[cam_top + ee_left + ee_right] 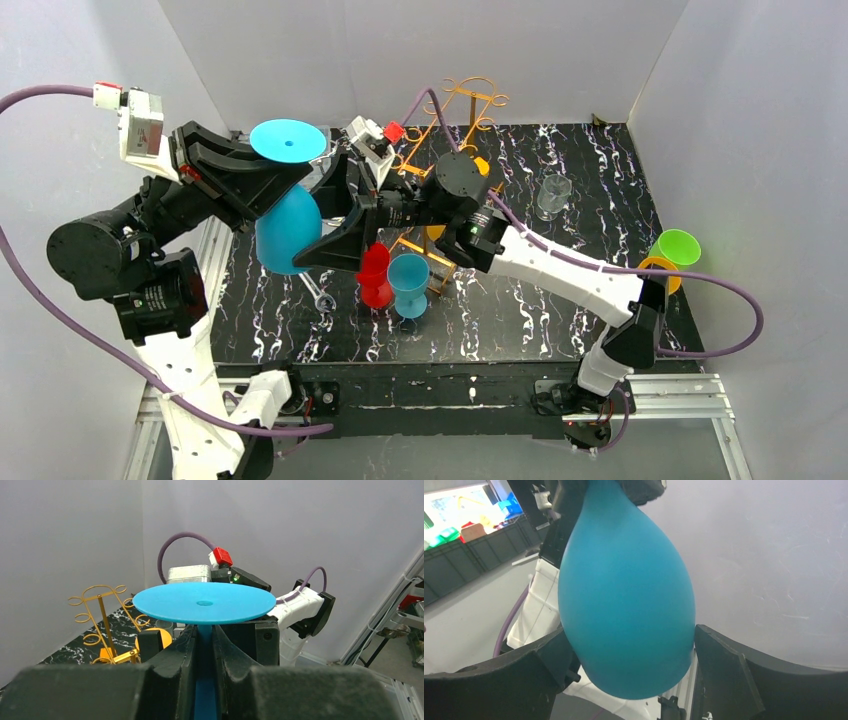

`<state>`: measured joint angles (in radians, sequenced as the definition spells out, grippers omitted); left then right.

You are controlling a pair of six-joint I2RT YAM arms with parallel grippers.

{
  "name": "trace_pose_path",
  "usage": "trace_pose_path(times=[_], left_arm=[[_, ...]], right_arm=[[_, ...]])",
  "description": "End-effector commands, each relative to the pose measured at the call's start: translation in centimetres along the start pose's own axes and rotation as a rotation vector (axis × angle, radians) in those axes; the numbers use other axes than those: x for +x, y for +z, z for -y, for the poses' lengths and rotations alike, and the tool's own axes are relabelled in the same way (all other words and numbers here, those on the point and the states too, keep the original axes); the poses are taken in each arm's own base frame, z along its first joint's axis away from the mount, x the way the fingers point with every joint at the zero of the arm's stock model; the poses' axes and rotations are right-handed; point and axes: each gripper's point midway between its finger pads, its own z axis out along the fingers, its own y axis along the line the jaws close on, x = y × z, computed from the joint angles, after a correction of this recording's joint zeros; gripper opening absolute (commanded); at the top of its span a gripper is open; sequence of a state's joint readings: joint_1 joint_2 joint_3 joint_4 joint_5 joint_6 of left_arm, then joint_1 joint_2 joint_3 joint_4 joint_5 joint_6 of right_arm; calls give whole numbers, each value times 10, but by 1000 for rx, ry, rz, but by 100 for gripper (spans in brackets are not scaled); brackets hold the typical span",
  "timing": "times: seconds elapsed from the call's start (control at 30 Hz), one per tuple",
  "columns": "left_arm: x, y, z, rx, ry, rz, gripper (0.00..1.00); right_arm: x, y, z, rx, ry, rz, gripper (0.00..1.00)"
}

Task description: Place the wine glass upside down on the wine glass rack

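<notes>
Nearest the arms, a red glass [375,278] and a small pale blue glass [408,282] stand on the black marbled table [560,290]. Above them and to the left, the blue wine glass [287,232] hangs in the air already inverted, foot up and bowl down. The left gripper [278,178] is pinched narrow on its thin stem just under the foot. The right gripper [629,672] stands wide with a finger on either side of the bowl, and whether the pads touch cannot be told. The glass looks like smooth, stiff, light plastic. The rounded bowl would probably slip out of a hard squeeze, so the stem is the surer hold, provided the foot stays free to slide onto the gold wire rack [472,98] at the far edge
</notes>
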<state>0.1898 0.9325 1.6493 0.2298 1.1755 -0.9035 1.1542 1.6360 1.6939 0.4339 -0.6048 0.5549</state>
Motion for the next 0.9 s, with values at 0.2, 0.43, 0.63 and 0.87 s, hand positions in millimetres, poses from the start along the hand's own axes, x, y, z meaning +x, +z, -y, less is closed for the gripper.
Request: trace_pose_path(times=[0.2,0.43,0.63,0.87], left_arm=[[-7,-1,9,7,32,42,0],[-10,0,6,-10,41,68,0],[-10,-2,11,-7,74,72,29],[-16,-1,9,-23,79,96,98]], right_arm=[[-44,21,-33,-113,-31,171,98],[-48,27,-33,-109,-7,226,90],[-56,13,-29,-20,-63,214,81],[-60,-15,-12,122,-113,139,82]])
